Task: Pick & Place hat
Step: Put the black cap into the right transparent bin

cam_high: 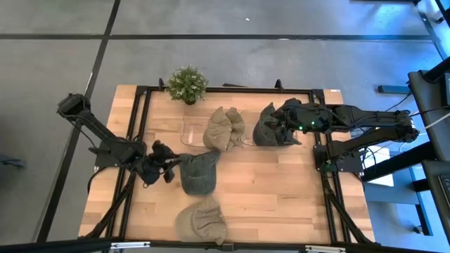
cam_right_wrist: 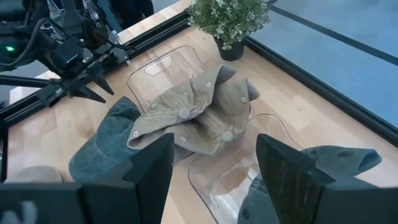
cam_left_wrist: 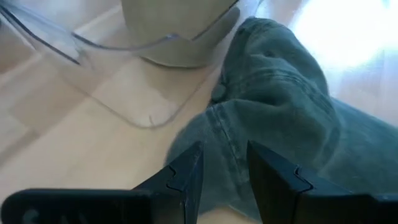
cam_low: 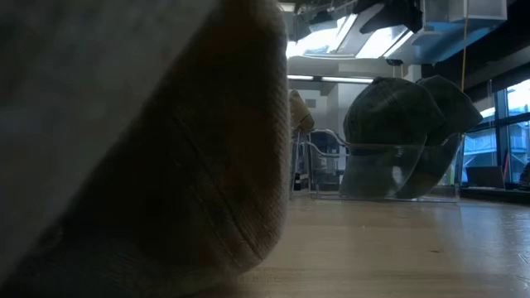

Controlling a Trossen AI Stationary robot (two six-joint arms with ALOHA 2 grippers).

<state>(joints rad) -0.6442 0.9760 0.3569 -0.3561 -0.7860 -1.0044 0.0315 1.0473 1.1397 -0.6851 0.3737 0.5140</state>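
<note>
A grey-green cap (cam_high: pixel 199 173) lies flat on the wooden table. My left gripper (cam_high: pixel 169 169) is open and low at the cap's left edge; in the left wrist view its gripper (cam_left_wrist: pixel 224 169) frames the cap's fabric (cam_left_wrist: pixel 280 118) just ahead, with no touch showing. Tan caps (cam_high: pixel 223 128) lean in a clear stand (cam_high: pixel 191 133). Dark caps (cam_high: pixel 268 126) sit in a second clear stand (cam_low: pixel 397 170). My right gripper (cam_high: pixel 280 128) hovers open above the dark caps (cam_right_wrist: pixel 339 160). Another tan cap (cam_high: pixel 202 219) lies at the near edge.
A small potted plant (cam_high: pixel 187 84) stands at the table's far edge. A black frame (cam_high: pixel 232 89) runs around the work area. The near tan cap (cam_low: pixel 149 149) fills the low view's left. Bare wood (cam_high: pixel 274 190) lies right of the grey-green cap.
</note>
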